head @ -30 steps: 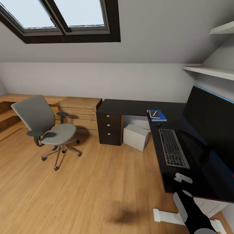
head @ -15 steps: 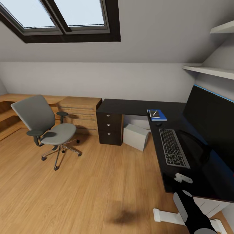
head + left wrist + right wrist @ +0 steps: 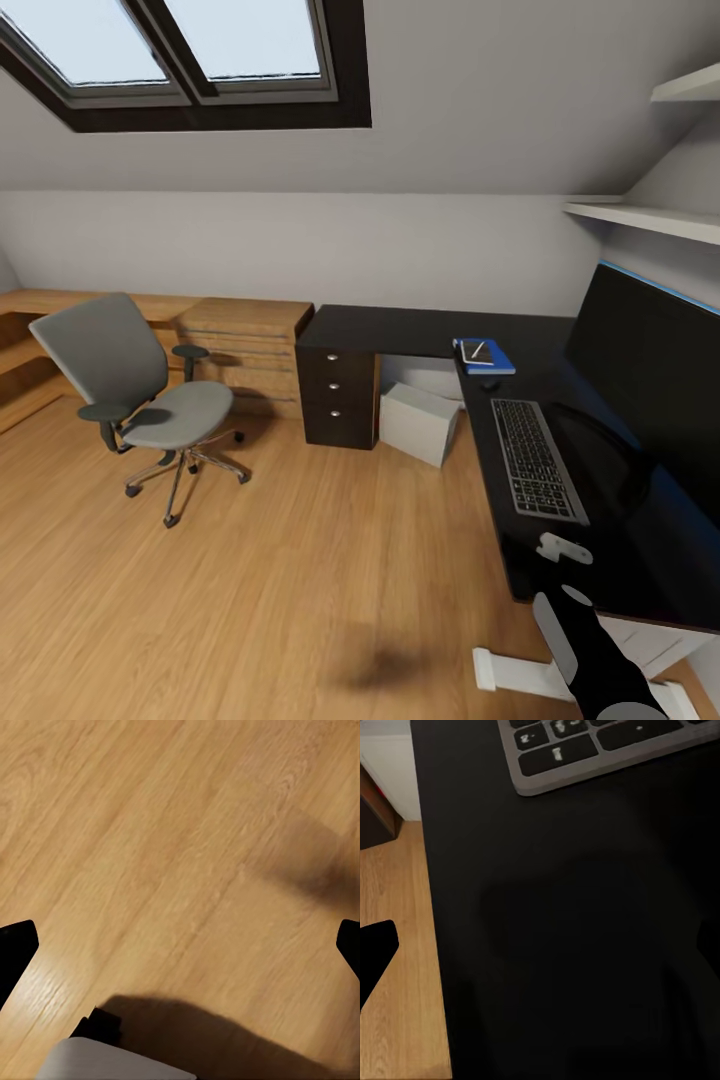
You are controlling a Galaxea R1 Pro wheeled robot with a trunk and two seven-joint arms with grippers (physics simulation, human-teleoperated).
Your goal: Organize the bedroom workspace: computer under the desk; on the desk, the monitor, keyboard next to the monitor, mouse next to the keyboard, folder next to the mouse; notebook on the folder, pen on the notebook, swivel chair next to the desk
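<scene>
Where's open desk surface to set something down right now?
Free: the desk's far wing, from above the drawer unit to the folder. Also the near strip between the keyboard and the right pincer. Crowded: the folder, mouse, keyboard run in front of the monitor.

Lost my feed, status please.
Both grippers open, empty. Folder, notebook, pen stacked on desk. Chair apart from desk, bare floor between.
</scene>
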